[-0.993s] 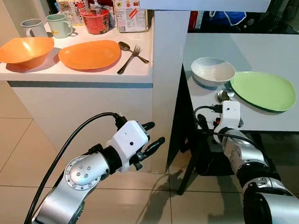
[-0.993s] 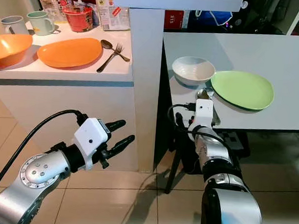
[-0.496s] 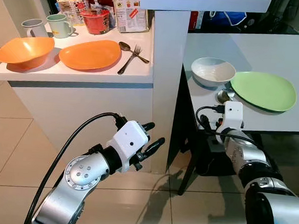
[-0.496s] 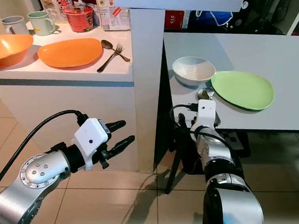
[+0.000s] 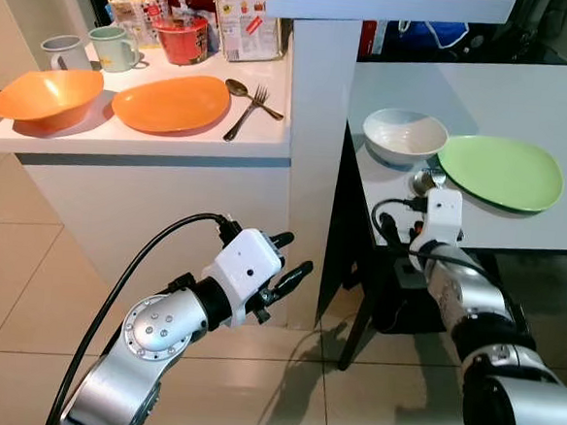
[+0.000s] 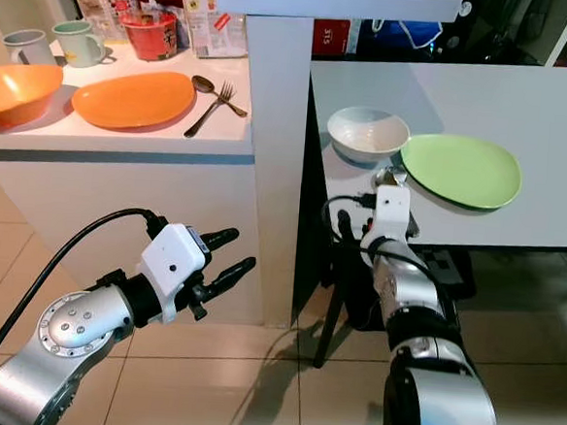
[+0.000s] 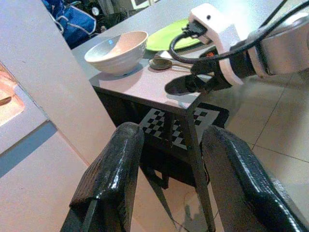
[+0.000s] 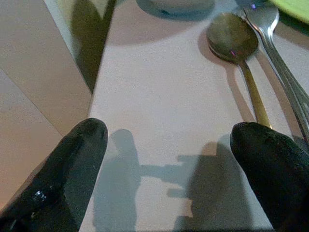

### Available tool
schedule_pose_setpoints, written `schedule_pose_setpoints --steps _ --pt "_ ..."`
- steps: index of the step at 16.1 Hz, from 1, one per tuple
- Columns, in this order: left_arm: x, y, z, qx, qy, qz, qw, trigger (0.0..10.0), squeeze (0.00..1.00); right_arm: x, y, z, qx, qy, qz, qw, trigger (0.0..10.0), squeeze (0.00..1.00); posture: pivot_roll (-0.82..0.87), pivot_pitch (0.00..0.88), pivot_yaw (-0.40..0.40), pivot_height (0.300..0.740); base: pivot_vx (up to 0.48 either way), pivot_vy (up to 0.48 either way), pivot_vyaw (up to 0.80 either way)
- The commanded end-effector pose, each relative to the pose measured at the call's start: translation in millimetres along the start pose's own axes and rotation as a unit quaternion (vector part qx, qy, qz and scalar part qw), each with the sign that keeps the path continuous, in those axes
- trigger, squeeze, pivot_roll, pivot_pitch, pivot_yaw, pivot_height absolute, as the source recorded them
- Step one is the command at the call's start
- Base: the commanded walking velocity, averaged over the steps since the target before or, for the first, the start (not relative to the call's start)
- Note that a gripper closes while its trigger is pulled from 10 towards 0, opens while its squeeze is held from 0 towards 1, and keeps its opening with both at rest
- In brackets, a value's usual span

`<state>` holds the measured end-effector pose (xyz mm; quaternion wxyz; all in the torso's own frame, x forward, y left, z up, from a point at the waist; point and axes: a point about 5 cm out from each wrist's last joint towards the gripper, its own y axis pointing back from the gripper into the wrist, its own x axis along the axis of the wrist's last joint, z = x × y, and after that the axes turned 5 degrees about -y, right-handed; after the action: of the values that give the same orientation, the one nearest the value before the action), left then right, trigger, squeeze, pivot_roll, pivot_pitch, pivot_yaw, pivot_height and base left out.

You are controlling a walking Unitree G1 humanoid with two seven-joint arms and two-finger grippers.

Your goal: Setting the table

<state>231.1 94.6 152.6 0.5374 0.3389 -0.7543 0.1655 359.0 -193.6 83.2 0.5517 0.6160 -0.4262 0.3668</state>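
On the grey table (image 5: 525, 98) a white bowl (image 5: 404, 136) stands next to a green plate (image 5: 500, 171). A spoon (image 8: 232, 38) and a fork (image 8: 270, 34) lie between them and the table's front edge. My right gripper (image 8: 169, 145) is open over that edge, just short of the spoon, with nothing between its fingers. My left gripper (image 5: 292, 255) is open and empty, low in front of the white counter (image 5: 151, 164). On the counter lie an orange plate (image 5: 169, 102), an orange bowl (image 5: 43, 97), and a second spoon and fork (image 5: 252, 103).
A white pillar (image 5: 319, 127) separates the counter from the table. Two mugs (image 5: 110, 48) and food packages (image 5: 186, 11) stand at the back of the counter. Beneath the table are dark legs and a checkered mat (image 7: 188, 130). Tiled floor lies below both arms.
My right gripper has edged slightly to the right and up. The left arm has not moved.
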Motion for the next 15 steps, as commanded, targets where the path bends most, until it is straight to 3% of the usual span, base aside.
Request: schedule_pose_setpoints --steps 1,15 --pt "1.2 -0.6 0.4 -0.008 -0.001 0.000 1.000 10.0 0.00 1.0 0.6 -1.0 -0.003 -0.010 0.004 1.000 10.0 0.00 0.08 0.000 0.095 0.740 0.000 0.000 0.00" --pt "1.2 -2.4 -0.5 -0.009 -0.001 0.001 1.000 10.0 0.00 3.4 6.8 5.0 -0.025 -0.019 0.012 0.999 10.0 0.00 0.07 0.000 0.095 0.740 0.000 0.000 0.00"
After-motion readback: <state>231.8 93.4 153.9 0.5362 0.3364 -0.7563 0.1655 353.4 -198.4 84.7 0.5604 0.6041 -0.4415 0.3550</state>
